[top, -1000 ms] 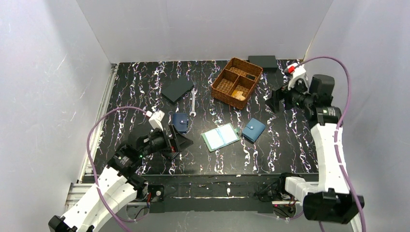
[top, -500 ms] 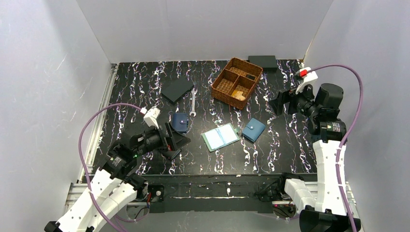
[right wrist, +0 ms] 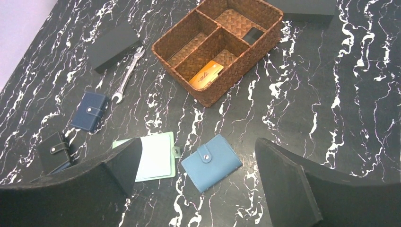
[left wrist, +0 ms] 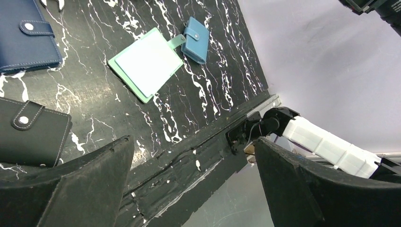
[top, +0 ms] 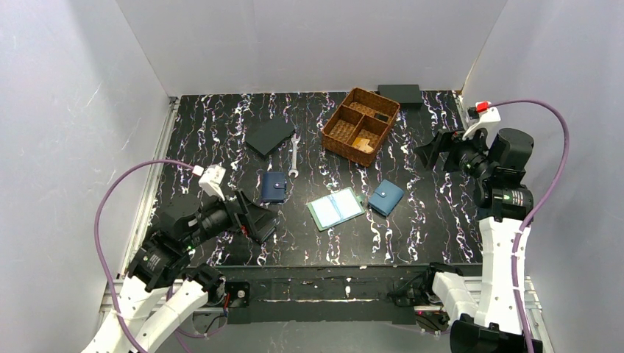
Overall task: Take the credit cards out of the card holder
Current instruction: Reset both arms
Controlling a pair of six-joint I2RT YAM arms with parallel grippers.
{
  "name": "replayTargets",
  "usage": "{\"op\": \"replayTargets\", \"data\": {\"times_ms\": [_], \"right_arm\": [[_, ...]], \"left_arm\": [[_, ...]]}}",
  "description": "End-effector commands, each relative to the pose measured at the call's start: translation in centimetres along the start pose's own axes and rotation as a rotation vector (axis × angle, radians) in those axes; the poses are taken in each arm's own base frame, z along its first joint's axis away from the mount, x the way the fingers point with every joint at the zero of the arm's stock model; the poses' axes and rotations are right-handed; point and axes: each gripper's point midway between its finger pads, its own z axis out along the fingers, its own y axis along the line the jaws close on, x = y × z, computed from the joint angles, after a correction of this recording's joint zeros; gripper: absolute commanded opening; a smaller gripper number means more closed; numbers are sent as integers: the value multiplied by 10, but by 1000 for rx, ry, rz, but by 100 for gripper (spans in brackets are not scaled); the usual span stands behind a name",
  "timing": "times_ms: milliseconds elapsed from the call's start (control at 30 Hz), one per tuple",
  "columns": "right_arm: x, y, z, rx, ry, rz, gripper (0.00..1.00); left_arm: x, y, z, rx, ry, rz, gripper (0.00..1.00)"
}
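The card holder (top: 335, 209) lies open and flat mid-table, its pale inside up; it also shows in the wrist views (left wrist: 146, 64) (right wrist: 158, 156). No card shows in it. A tan-golden credit card (top: 361, 142) (right wrist: 206, 75) leans in the basket's front compartment, and a dark card (top: 380, 116) (right wrist: 252, 35) lies in a rear one. My left gripper (top: 257, 220) (left wrist: 191, 142) hangs open near the table's front edge, left of the holder, holding nothing. My right gripper (top: 435, 151) (right wrist: 198, 142) is open and empty, raised at the right, looking down on the holder.
The wicker basket (top: 342, 151) (right wrist: 246, 61) stands at the back. A blue wallet (top: 386, 197) lies right of the holder and a navy wallet (top: 274, 186) left of it. A black wallet (left wrist: 33, 135), a wrench (top: 293, 156) and a black flat pad (top: 269, 136) lie on the left. A dark box (top: 400, 93) sits by the back wall.
My left arm has risen and shifted slightly left. My right arm has risen a little and turned. Both grippers stayed open; nothing on the table moved.
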Motion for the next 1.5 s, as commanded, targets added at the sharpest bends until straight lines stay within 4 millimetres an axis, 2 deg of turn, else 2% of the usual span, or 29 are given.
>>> {"op": "replayTargets", "data": {"times_ms": [0, 200, 400, 500, 633, 767, 900, 1067, 1267, 1467], "right_arm": [[-26, 5, -16, 20, -83, -1, 98], [-36, 2, -19, 22, -99, 13, 98], [-30, -6, -4, -18, -114, 75, 98], [-30, -13, 1, -30, -139, 112, 98], [-29, -16, -4, 5, -147, 92, 98], [-26, -18, -18, 66, -144, 48, 98], [-20, -30, -23, 137, -122, 59, 98], [-17, -32, -23, 130, -122, 81, 99], [-27, -31, -19, 103, -146, 99, 98], [-24, -30, -24, 118, -187, 69, 98]], "left_arm": [[-6, 1, -14, -25, -26, 60, 98], [-8, 1, -24, -30, -51, 85, 98], [-2, 0, -33, -24, -48, 65, 98], [6, 8, -34, -33, -53, 43, 98], [12, 14, -29, -22, -72, 11, 98], [15, 11, -22, 4, -49, 6, 98], [15, 6, -16, 29, -23, 18, 98], [17, 3, -12, 47, 8, 28, 98], [16, 0, -12, 52, 11, 15, 98], [11, -2, -12, 50, -6, -3, 98]]}}
